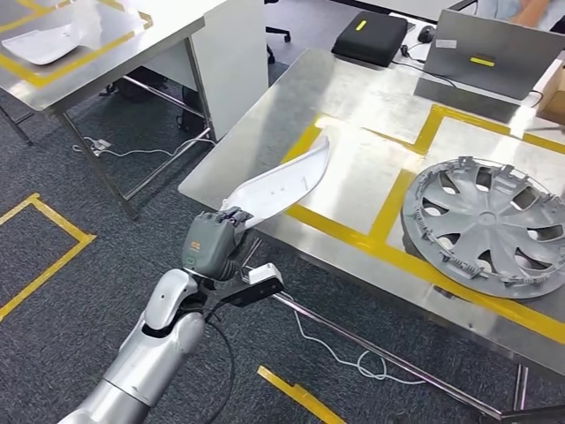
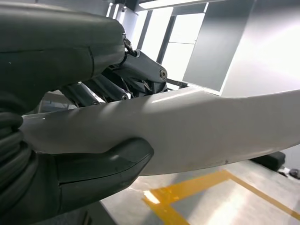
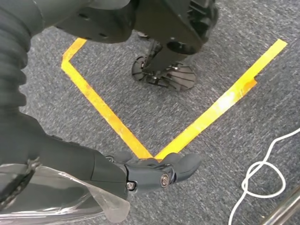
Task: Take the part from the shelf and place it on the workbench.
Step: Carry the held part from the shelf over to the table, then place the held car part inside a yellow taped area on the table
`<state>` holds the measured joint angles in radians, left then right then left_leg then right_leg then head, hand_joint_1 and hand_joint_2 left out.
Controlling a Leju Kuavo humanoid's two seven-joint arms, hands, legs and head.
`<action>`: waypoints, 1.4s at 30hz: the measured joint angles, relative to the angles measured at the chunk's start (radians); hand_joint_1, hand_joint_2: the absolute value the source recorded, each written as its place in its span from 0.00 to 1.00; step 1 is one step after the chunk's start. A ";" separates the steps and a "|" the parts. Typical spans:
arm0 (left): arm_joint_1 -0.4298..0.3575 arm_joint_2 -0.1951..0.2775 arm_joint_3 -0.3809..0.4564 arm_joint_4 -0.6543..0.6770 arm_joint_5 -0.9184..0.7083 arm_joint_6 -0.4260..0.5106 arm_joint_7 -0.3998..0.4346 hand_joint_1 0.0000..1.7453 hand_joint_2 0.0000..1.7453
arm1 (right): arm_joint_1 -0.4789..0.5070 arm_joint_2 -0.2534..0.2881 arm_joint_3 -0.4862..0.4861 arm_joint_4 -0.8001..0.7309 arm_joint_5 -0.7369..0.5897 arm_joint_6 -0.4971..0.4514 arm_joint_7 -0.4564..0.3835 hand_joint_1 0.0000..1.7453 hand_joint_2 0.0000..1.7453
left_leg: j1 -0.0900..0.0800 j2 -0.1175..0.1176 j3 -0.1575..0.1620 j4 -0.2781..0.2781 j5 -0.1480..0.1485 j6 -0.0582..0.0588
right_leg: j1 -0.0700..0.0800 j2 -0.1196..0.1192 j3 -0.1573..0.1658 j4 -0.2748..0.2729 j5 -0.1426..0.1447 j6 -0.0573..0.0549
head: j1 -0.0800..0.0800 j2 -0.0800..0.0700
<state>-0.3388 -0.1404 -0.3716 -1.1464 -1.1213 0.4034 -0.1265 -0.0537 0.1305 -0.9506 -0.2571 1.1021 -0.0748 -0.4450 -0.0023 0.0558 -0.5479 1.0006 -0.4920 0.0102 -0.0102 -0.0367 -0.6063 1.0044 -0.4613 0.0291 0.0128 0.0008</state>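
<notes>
The head view looked forward and down from high on the robot, taking in the shiny steel desk (image 1: 346,97) with yellow tape lines, the grey carpeted floor (image 1: 60,291) and the silver left arm rising from the lower edge. The left wrist view sat very close behind the left hand (image 2: 71,117), turned on its side, looking along the long curved white plastic part (image 2: 198,131) toward the taped desk surface beyond. Both of these views shared that part, the hand and the yellow tape on the desk. The right wrist view pointed down at the grey carpet, close behind the right hand (image 3: 106,168), showing yellow floor tape (image 3: 219,105) and a white cable (image 3: 261,173).
</notes>
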 joint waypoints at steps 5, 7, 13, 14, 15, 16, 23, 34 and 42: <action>-0.018 -0.004 0.000 0.024 -0.023 -0.003 0.022 1.00 1.00 | 0.000 0.000 0.000 0.002 -0.006 0.006 -0.011 0.00 1.00 | 0.007 -0.029 -0.043 0.111 -0.078 -0.020 | -0.004 0.031 0.000 -0.004 0.005 -0.029 | -0.004 0.000; -0.021 -0.002 0.001 0.038 -0.027 -0.005 0.030 1.00 1.00 | -0.002 0.000 0.000 0.002 -0.009 0.009 -0.016 0.00 1.00 | 0.007 -0.044 -0.106 0.249 -0.136 -0.021 | -0.002 0.046 -0.001 -0.003 0.005 -0.033 | -0.004 0.000; -0.033 0.000 0.003 0.063 -0.040 -0.007 0.045 1.00 1.00 | 0.001 0.003 0.000 0.004 -0.017 0.012 -0.023 0.00 1.00 | 0.004 -0.084 -0.033 0.066 -0.002 0.008 | 0.004 0.096 -0.003 0.002 0.007 -0.029 | -0.004 0.000; -0.038 0.000 0.003 0.067 -0.047 -0.008 0.054 1.00 1.00 | 0.000 0.004 0.000 0.004 -0.020 0.013 -0.026 0.00 1.00 | 0.004 -0.094 -0.020 0.032 0.005 0.011 | 0.004 0.102 -0.007 0.003 0.009 -0.024 | -0.004 0.000; -0.043 -0.001 0.004 0.072 -0.056 -0.009 0.066 1.00 1.00 | 0.001 0.006 -0.001 0.005 -0.024 0.014 -0.030 0.00 1.00 | 0.003 -0.097 -0.016 0.019 0.002 0.012 | 0.003 0.106 -0.011 0.002 0.012 -0.018 | -0.005 0.000; -0.048 -0.002 0.006 0.077 -0.065 -0.010 0.080 1.00 1.00 | 0.003 0.006 -0.001 0.005 -0.028 0.014 -0.033 0.00 1.00 | 0.003 -0.093 -0.015 0.012 0.002 0.013 | 0.001 0.111 -0.015 0.001 0.015 -0.012 | -0.006 0.000; -0.114 -0.005 0.043 0.166 -0.130 -0.035 0.182 1.00 1.00 | 0.017 0.006 -0.018 0.005 -0.047 0.024 -0.043 0.00 1.00 | 0.011 -0.044 -0.011 -0.005 0.016 0.026 | -0.003 0.045 -0.152 0.268 -0.107 0.018 | 0.003 0.000; -0.195 -0.004 0.084 0.288 -0.165 -0.046 0.219 1.00 1.00 | 0.024 0.003 -0.043 0.004 -0.053 0.037 -0.050 0.00 1.00 | 0.006 -0.011 -0.018 0.038 -0.030 -0.015 | 0.000 0.025 -0.003 0.001 0.001 -0.022 | 0.000 0.000; -0.227 -0.001 0.112 0.344 -0.178 -0.075 0.246 1.00 1.00 | 0.023 0.003 -0.053 0.000 -0.052 0.048 -0.066 0.00 1.00 | 0.005 -0.064 -0.092 0.157 -0.025 0.002 | 0.008 0.089 0.002 0.002 0.001 -0.034 | -0.002 0.000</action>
<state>-0.5663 -0.1410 -0.2595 -0.8024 -1.2998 0.3280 0.1199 -0.0307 0.1335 -1.0036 -0.2568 1.0497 -0.0267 -0.5111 0.0028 -0.0085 -0.6402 1.1578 -0.5170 0.0127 -0.0022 0.0519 -0.6044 1.0061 -0.4602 -0.0050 0.0111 0.0008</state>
